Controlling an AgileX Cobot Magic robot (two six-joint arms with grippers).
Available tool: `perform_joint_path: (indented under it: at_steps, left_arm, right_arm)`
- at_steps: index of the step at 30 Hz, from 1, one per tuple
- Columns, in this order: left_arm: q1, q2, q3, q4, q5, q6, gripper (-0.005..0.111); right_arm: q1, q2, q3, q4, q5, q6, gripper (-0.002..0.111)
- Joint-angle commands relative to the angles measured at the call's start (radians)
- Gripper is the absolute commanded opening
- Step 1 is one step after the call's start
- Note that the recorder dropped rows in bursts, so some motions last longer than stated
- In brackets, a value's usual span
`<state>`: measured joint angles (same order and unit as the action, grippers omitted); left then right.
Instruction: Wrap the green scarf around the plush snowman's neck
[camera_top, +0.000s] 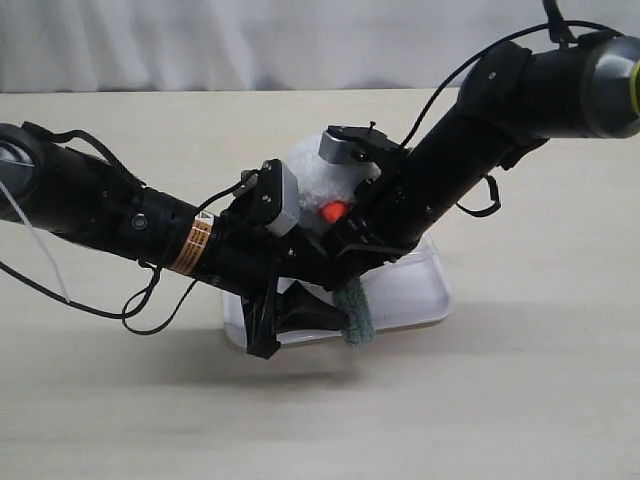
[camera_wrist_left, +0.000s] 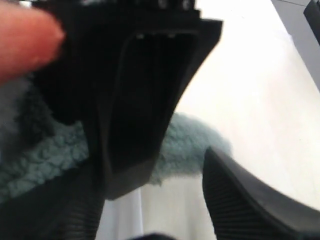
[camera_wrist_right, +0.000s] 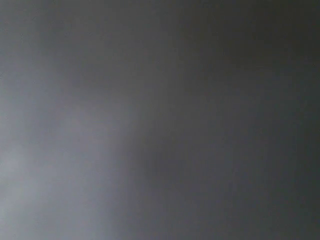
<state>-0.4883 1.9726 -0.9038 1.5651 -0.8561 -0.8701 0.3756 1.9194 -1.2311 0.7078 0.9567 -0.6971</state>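
The plush snowman (camera_top: 312, 178) stands in a white tray (camera_top: 420, 290), mostly hidden behind both arms; its white head and orange nose (camera_top: 333, 211) show. The green scarf (camera_top: 355, 316) hangs as a short fuzzy end below the right gripper (camera_top: 348, 268), whose jaws are hidden among the black parts. My left gripper (camera_top: 288, 320) points down in front of the snowman. In the left wrist view the left gripper (camera_wrist_left: 150, 215) is open, with the tray's edge and tabletop showing between its fingers (camera_wrist_left: 250, 200). The scarf (camera_wrist_left: 197, 142) lies just beyond them, behind a black finger of the other arm. The right wrist view is a grey blur.
The tray sits mid-table on a pale beige tabletop (camera_top: 500, 400). The two arms cross closely over it, with cables looping off the left arm (camera_top: 150, 300) and the right arm (camera_top: 490, 205). A pale curtain (camera_top: 250, 40) closes the back.
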Motion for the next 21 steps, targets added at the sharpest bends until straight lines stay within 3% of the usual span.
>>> perform_joint_path:
  at_steps: [1, 8, 11, 16, 21]
  left_arm:
    - [-0.008, -0.007, -0.007, 0.01, -0.003, 0.005, 0.053]
    - [-0.006, -0.007, -0.007, 0.179, 0.071, -0.08, 0.053]
    - [0.002, -0.037, -0.005, 0.179, 0.115, -0.15, 0.052]
    - [0.171, -0.151, -0.005, 0.179, 0.122, -0.316, 0.052]
    - [0.182, -0.151, -0.005, 0.179, 0.105, -0.332, 0.052]
  right_arm:
    - [-0.001, 0.008, 0.0, -0.08, -0.043, 0.002, 0.004]
    - [-0.001, 0.008, -0.002, -0.106, -0.072, 0.014, 0.004]
    - [-0.001, -0.025, -0.002, -0.182, -0.072, 0.072, 0.004]
    - [-0.001, -0.051, 0.043, -0.209, -0.12, 0.09, 0.004]
    - [-0.001, -0.049, 0.051, -0.212, -0.135, 0.09, 0.004]
